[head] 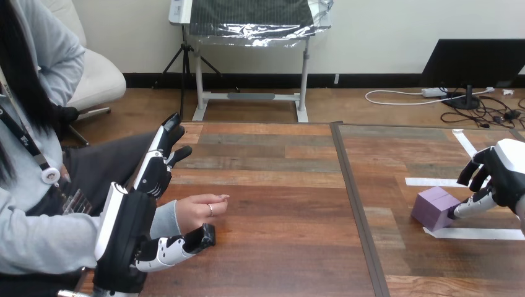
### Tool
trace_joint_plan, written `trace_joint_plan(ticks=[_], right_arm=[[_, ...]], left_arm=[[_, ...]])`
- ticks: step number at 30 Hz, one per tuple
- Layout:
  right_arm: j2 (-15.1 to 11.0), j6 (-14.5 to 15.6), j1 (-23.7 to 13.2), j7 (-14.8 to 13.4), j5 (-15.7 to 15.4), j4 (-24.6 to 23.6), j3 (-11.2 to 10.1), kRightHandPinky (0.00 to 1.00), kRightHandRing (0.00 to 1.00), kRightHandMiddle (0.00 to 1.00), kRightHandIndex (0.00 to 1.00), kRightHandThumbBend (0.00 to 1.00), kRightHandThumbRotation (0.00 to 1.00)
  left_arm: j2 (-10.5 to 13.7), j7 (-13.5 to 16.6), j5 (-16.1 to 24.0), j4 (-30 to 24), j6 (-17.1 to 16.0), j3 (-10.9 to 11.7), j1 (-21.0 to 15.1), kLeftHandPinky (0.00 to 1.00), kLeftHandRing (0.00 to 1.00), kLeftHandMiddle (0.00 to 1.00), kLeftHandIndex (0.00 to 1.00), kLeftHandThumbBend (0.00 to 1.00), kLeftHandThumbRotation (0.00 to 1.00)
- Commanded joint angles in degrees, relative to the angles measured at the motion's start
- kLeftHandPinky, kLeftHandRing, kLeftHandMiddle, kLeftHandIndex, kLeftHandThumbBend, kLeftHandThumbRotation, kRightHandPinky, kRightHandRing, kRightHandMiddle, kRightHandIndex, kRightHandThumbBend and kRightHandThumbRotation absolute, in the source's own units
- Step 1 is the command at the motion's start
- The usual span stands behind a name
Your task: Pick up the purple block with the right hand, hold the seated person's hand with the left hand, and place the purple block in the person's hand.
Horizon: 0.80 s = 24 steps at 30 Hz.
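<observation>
Cut off by the right edge: right hand [503, 176], fingers loosely bent, gripping nothing, thumb at the purple cube-shaped block [433, 207]. Wrist hidden behind left hand [133, 226], whose fingers are straight and open beside the person's hand [199, 210]. Wooden bench [278, 185]: white tape strips [473, 233] flanking the block, bare planks between both hands.

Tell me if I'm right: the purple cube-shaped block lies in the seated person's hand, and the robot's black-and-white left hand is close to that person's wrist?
Not quite. The head view shows the purple block on the wooden table at the right, by the robot's right hand, not in the person's hand. The left hand is indeed close to that wrist.
</observation>
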Motion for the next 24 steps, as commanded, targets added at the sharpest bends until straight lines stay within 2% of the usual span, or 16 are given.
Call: trace_joint_plan(ticks=[1,8,14,16,19,23,24], right_arm=[[1.2,0.7,-2.7,0.8,1.7,-1.3,-1.9,0.48,0.54,0.58,0.58,0.89,0.0],[1.1,1.5,-3.6,5.4,2.0,-1.6,-1.9,0.55,0.63,0.68,0.7,0.93,0.0],[1.0,1.3,-3.9,8.8,2.4,-1.9,-1.9,0.41,0.48,0.53,0.81,0.98,0.07],[0.9,1.1,-4.0,9.9,2.3,-2.0,-1.6,0.52,0.62,0.66,0.87,0.99,0.15],[0.5,-0.8,-3.9,11.9,2.8,-2.3,-1.9,0.65,0.76,0.79,0.91,1.0,0.24],[0.1,-2.6,-4.0,13.6,2.3,-2.5,-1.2,0.8,0.9,0.91,0.96,1.0,0.36],[0.1,-3.0,-4.0,14.1,2.3,-2.5,-1.3,0.84,0.93,0.94,0.97,1.0,0.42]], left_arm=[[0.1,0.4,-0.7,-0.9,-0.8,0.2,-2.4,0.88,0.96,1.0,0.96,1.0,0.69],[0.2,0.4,-1.0,-0.8,-0.6,0.2,-2.3,0.88,0.97,1.0,0.96,1.0,0.69],[0.2,0.2,-1.4,-0.9,-0.3,0.1,-2.2,0.89,0.97,1.0,0.96,1.0,0.68],[0.3,0.1,-1.6,-0.8,-0.3,0.0,-2.3,0.89,0.97,1.0,0.96,1.0,0.68],[0.3,-0.1,-2.0,-0.5,-0.5,0.0,-2.5,0.89,0.97,0.99,0.96,1.0,0.68],[0.4,-0.2,-2.0,-0.1,-0.7,0.0,-2.7,0.89,0.97,1.0,0.96,1.0,0.68],[0.4,-0.2,-2.0,-0.1,-0.7,0.0,-2.7,0.9,0.97,1.0,0.96,1.0,0.68]])
